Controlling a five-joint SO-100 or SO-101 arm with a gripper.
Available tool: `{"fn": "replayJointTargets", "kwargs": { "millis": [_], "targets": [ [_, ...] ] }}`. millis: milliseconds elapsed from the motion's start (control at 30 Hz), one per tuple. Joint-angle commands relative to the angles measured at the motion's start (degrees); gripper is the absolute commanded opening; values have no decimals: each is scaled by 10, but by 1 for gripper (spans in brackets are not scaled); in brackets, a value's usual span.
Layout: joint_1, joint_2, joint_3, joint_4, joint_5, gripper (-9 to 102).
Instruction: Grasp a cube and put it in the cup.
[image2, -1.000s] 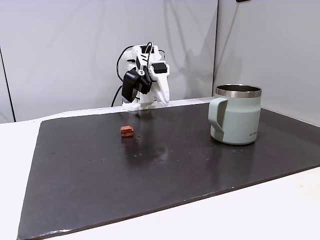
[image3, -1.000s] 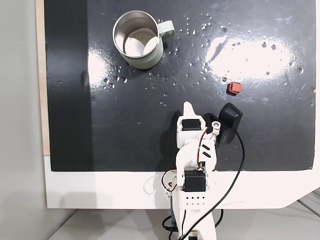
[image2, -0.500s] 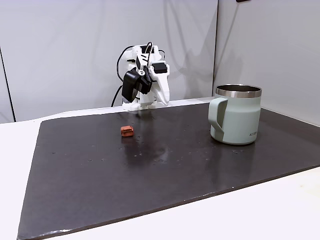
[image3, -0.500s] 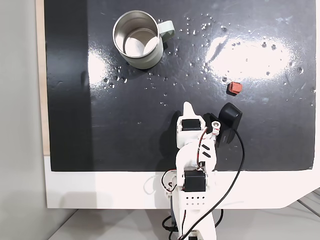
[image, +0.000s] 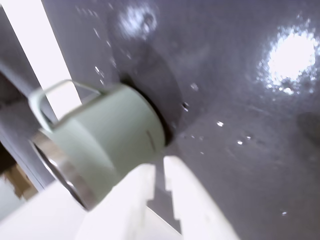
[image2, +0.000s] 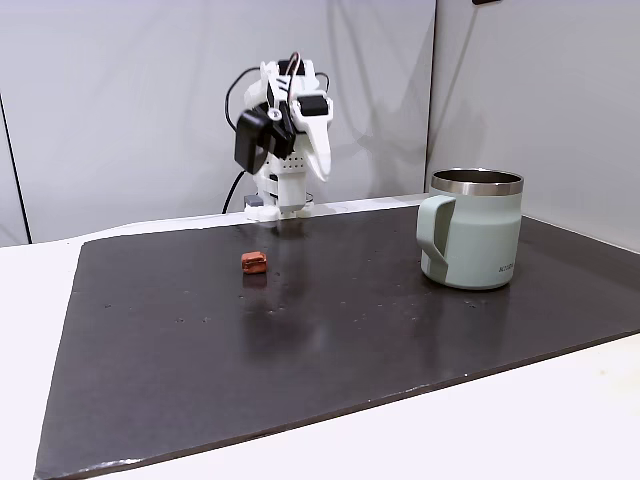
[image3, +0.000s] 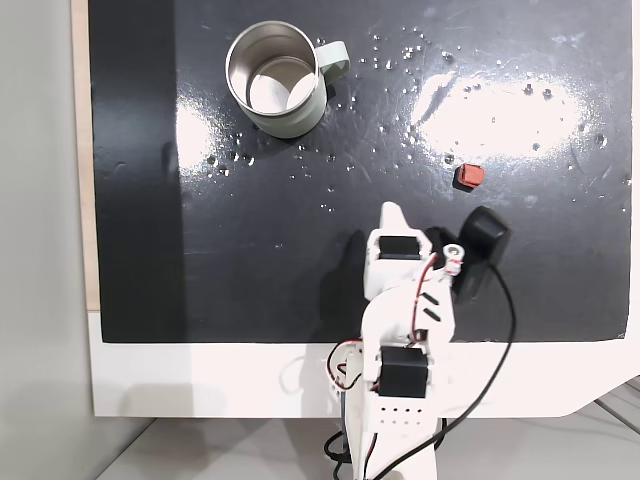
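On the dark mat (image2: 330, 330), the cube (image2: 254, 262) lies by itself, well apart from the cup (image2: 472, 230) and touched by nothing. From above, the cube (image3: 469, 176) sits toward the mat's right side, a short way beyond the arm (image3: 405, 330), while the cup (image3: 274, 80) stands upright near the far left corner, its steel interior visible and its handle pointing right.

Wrist view: blurred throughout. The cup (image: 100, 135) appears tilted in the frame, its rim clear of the left edge and partly covered by the white fingers (image: 187, 200) of the gripper (image: 159, 167). These rise from the bottom edge with only a narrow slit between them and nothing held in it; the pincer reads as closed, or very nearly so. Lettering on the cup wall is too smeared to read here.

Side-on fixed view: the arm (image2: 283, 130) stands folded and raised at the back of the mat, with the gripper's tip pointing down; the jaws cannot be resolved at this distance. Small dark lettering shows near the cup's base but is illegible. Bright glare patches in the top-down view wash out parts of the mat surface.
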Motion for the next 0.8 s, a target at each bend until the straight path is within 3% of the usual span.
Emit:
{"fn": "replayJointTargets", "kwargs": {
  "millis": [0,367,767],
  "targets": [
    [50,-156,-185,40,4,0],
    [171,-482,-468,138,-54,0],
    [184,-722,-650,272,-123,0]
  ]
}}
